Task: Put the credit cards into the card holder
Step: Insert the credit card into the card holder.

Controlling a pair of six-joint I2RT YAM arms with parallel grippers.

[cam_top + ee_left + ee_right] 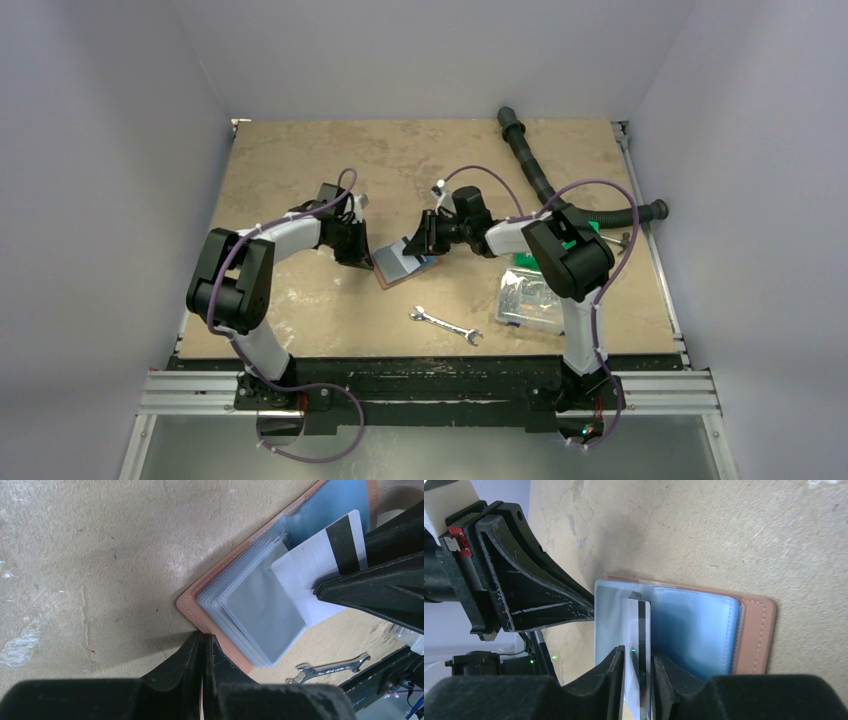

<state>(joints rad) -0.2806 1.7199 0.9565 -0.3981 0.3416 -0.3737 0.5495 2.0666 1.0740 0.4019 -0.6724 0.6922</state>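
From above, the flat brown wallet (405,265) lies open near the middle of the rough tan table (300,180). Left camera: the left pincer (204,639) is squeezed tight on the wallet's stitched rim, beside shiny see-through pockets (260,615). Right camera: the right pincer (638,655) is a little open, a thin white card (638,625) with a black stripe standing between its fingers, over the wallet.

My right fingers (385,587) cover one end of the white black-striped plastic card (307,572); the left wrist view's top edge cuts off the reddish-brown leather bifold wallet (190,605).
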